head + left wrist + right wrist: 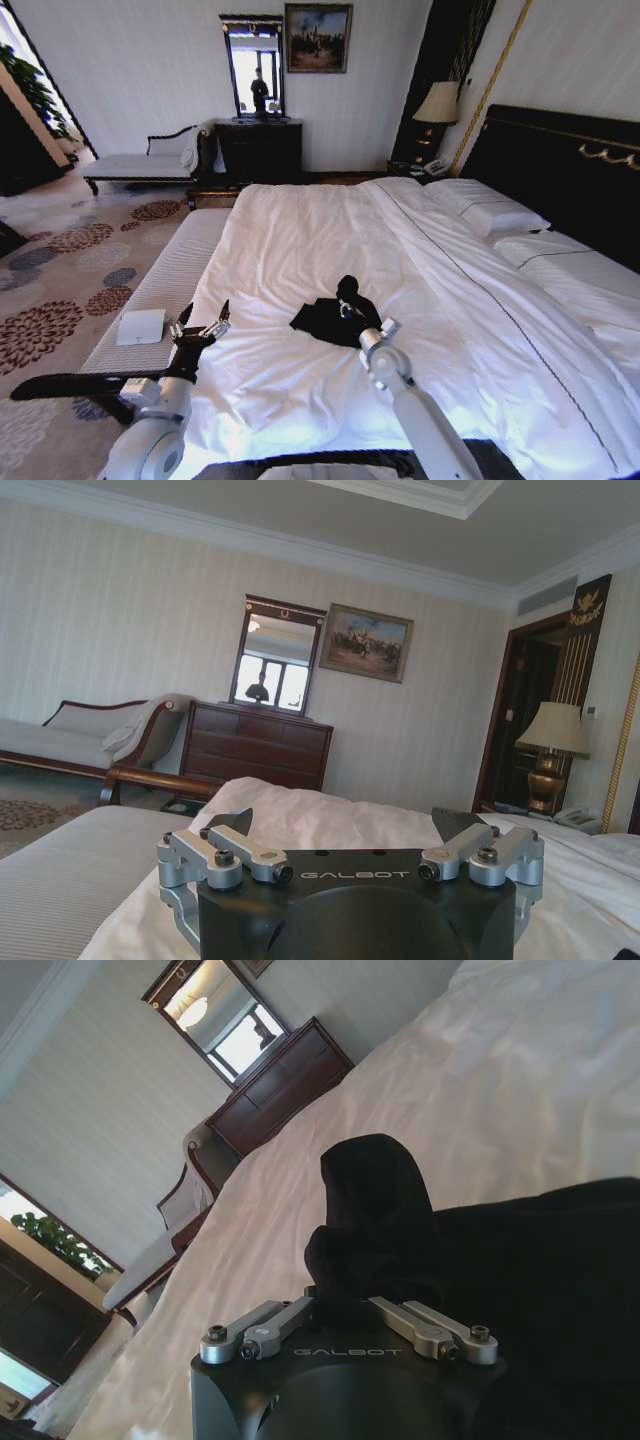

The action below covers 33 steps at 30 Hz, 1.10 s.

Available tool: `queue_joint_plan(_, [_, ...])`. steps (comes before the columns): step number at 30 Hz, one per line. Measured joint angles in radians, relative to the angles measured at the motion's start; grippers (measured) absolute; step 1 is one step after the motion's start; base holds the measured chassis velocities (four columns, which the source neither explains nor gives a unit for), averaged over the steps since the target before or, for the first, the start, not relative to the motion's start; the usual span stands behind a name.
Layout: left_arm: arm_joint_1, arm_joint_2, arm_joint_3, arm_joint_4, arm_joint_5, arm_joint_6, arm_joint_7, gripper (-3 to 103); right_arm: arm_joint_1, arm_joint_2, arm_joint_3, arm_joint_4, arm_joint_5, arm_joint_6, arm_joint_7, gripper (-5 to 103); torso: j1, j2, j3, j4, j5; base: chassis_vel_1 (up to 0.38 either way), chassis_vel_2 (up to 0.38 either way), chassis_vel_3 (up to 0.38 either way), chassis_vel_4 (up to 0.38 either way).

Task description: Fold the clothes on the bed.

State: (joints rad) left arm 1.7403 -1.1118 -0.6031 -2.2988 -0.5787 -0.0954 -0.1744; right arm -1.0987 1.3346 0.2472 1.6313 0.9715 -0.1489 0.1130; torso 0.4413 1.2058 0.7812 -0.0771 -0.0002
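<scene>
The clothes, a black T-shirt [325, 320], lie bunched on the white duvet of the bed [300, 240], near its foot. My right gripper [349, 306] is shut on a fold of the shirt and holds it up as a dark peak [347, 288]. In the right wrist view the fingers [420, 1325] close on the black cloth [375, 1210], and more of it lies on the duvet beside them. My left gripper [201, 320] hovers open with nothing in it at the bed's left edge, well left of the shirt. Its spread fingertips [243, 820] point along the bed.
A white striped bench [165, 285] runs along the bed's left side with a white flat item [140, 327] on it. Pillows [485, 212] lie at the dark headboard [560, 170]. A chaise lounge [140, 165], a dresser [258, 150] and a lamp [437, 103] stand by the far wall.
</scene>
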Motion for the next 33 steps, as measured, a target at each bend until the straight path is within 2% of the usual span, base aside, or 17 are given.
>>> queue_joint_plan(6, [0.000, 0.000, 0.000, 0.000, 0.000, 0.000, 0.000, 100, 0.000, 0.039, -0.017, -0.011, -0.015, 0.016, 0.012, 4, 0.000, 0.000, 0.000, 0.0001, 0.0000, 0.000, 0.000, 0.000, 0.000])
queue_joint_plan(11, [0.000, 0.000, 0.000, 0.000, 0.000, 0.000, 0.000, 100, -0.013, 0.042, -0.024, -0.058, -0.060, 0.030, -0.013, 4, 0.000, 0.000, 0.000, 0.0000, 0.0001, 0.000, 0.000, 0.000, 0.000])
queue_joint_plan(18, [0.000, 0.000, 0.000, 0.000, 0.000, 0.000, 0.000, 100, -0.011, 0.032, -0.029, -0.064, -0.072, 0.031, -0.020, 4, 0.000, 0.000, 0.000, 0.0000, 0.0002, 0.000, 0.000, 0.000, 0.000])
queue_joint_plan(19, [0.000, 0.000, 0.000, 0.000, 0.000, 0.000, 0.000, 100, -0.009, 0.032, -0.030, -0.060, -0.087, 0.031, -0.025, 1, 0.000, 0.000, 0.000, 0.0000, 0.0001, 0.000, 0.000, 0.000, 0.000])
queue_joint_plan(21, [0.000, 0.000, 0.000, 0.000, 0.000, 0.000, 0.000, 100, -0.012, 0.029, -0.036, -0.042, -0.126, 0.037, -0.033, 11, 0.000, 0.000, 0.000, 0.0000, 0.0001, 0.000, 0.000, 0.000, 0.000])
queue_joint_plan(24, [0.000, 0.000, 0.000, 0.000, 0.000, 0.000, 0.000, 100, -0.028, 0.020, -0.055, -0.013, -0.167, 0.043, -0.043, 16, 0.000, 0.000, 0.000, 0.0000, 0.0001, 0.000, 0.000, 0.000, 0.000])
queue_joint_plan(28, [0.000, 0.000, 0.000, 0.000, 0.000, 0.000, 0.000, 100, -0.052, 0.004, -0.104, 0.015, -0.281, 0.087, -0.083, 37, 0.000, 0.000, 0.000, -0.0001, 0.0001, 0.000, 0.000, 0.000, 0.000])
queue_joint_plan(30, [0.000, 0.000, 0.000, 0.000, 0.000, 0.000, 0.000, 100, -0.052, 0.002, -0.113, 0.016, -0.305, 0.097, -0.090, 37, 0.000, 0.000, 0.000, 0.0000, 0.0001, 0.000, 0.000, 0.000, 0.000])
queue_joint_plan(33, [0.000, 0.000, 0.000, 0.000, 0.000, 0.000, 0.000, 100, -0.045, 0.002, -0.130, 0.025, -0.363, 0.140, -0.097, 54, 0.000, 0.000, 0.000, 0.0000, 0.0001, 0.000, 0.000, 0.000, 0.000])
